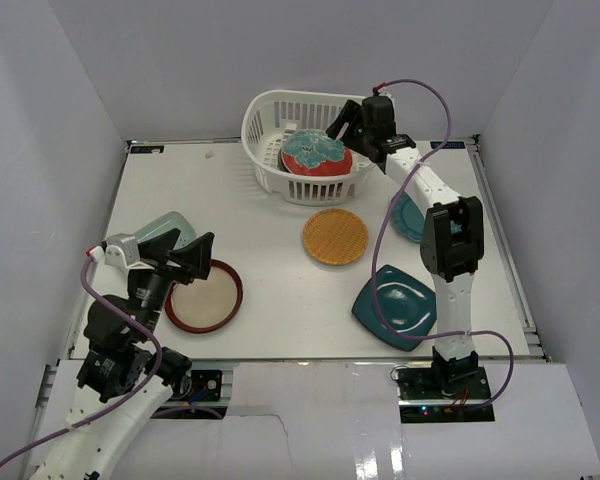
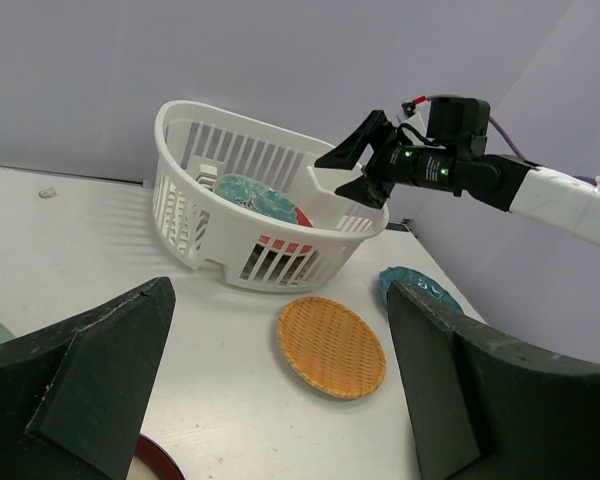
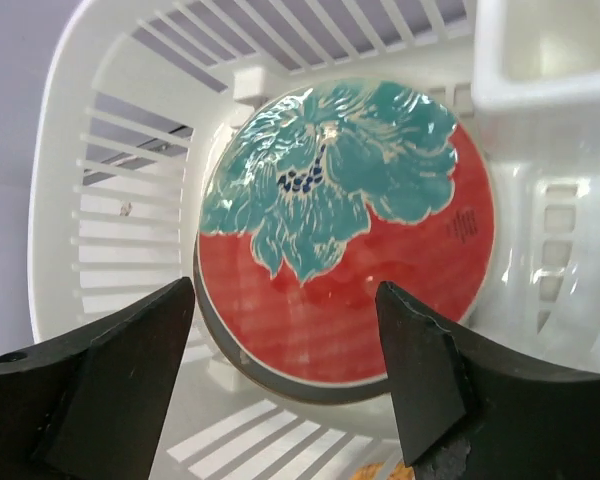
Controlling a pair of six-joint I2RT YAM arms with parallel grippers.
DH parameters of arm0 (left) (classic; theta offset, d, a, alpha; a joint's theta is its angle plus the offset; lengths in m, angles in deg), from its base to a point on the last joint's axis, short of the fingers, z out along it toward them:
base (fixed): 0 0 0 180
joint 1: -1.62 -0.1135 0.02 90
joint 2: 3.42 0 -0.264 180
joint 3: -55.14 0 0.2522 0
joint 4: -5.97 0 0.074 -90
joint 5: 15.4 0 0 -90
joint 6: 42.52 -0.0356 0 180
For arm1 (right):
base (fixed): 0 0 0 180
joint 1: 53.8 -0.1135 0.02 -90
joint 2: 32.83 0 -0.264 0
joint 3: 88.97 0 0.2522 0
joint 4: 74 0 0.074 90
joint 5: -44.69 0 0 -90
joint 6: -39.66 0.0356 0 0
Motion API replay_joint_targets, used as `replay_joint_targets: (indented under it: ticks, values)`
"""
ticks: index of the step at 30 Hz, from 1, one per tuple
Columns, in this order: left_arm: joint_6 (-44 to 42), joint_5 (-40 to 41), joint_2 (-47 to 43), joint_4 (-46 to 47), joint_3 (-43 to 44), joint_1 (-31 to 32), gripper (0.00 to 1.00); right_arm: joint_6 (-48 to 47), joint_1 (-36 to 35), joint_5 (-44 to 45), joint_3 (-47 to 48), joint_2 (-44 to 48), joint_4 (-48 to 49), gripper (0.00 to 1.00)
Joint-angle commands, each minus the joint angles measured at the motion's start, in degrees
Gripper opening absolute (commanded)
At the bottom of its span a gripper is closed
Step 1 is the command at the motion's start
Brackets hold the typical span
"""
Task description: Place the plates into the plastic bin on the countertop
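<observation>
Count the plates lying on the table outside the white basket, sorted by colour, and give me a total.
Orange: 1, the woven plate
Teal: 2, the square plate and the scalloped plate
Pale green: 1, the oblong plate
Beige: 1, the red-rimmed plate
Total: 5

White table (image 1: 280, 310) carrying a white slotted basket (image 1: 318, 190) at the far centre, an orange woven plate (image 1: 335, 237) mid-table, a dark teal square plate (image 1: 395, 305) near right, a partly hidden teal plate (image 1: 408, 220) far right, and a red-rimmed beige plate (image 1: 204, 298) and a partly hidden pale green plate (image 1: 172, 226) left.
</observation>
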Motion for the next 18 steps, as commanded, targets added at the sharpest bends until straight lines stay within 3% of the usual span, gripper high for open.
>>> replay_joint_targets:
  ticks: [1, 2, 7, 12, 15, 16, 18]
  values:
    - [0.36, -0.55, -0.77, 0.81, -0.08, -0.3, 0.98, -7.84, -0.91, 4.32, 5.38, -1.99, -5.56, 0.8]
    - [0.45, -0.55, -0.86, 0.82, -0.17, -0.3, 0.98, -9.08, -1.26, 6.24, 5.91, -2.34, -5.92, 0.85]
    - [0.45, -0.46, -1.03, 0.82, -0.26, -0.3, 0.98, -15.15, -3.98, 8.81, 6.01, -0.68, -4.88, 0.85]
    - [0.1, -0.2, -1.12, 0.64, -0.26, -0.3, 0.98, -22.01, -10.92, 5.39, 2.77, 9.31, -1.36, 0.82]
    - [0.01, -0.02, -1.47, 0.46, -0.26, -0.3, 0.98, -22.55, -16.61, -0.31, -11.53, 19.67, 5.28, 0.73]
    - [0.1, -0.11, -1.39, 0.46, -0.26, -0.3, 0.98, -21.76, -18.12, -1.55, -20.62, 22.07, 7.85, 0.66]
    - [0.1, -0.54, -1.47, 0.38, -0.17, -0.3, 0.98, -18.0, -21.9, -8.13, -28.67, 27.25, 14.86, 0.52]
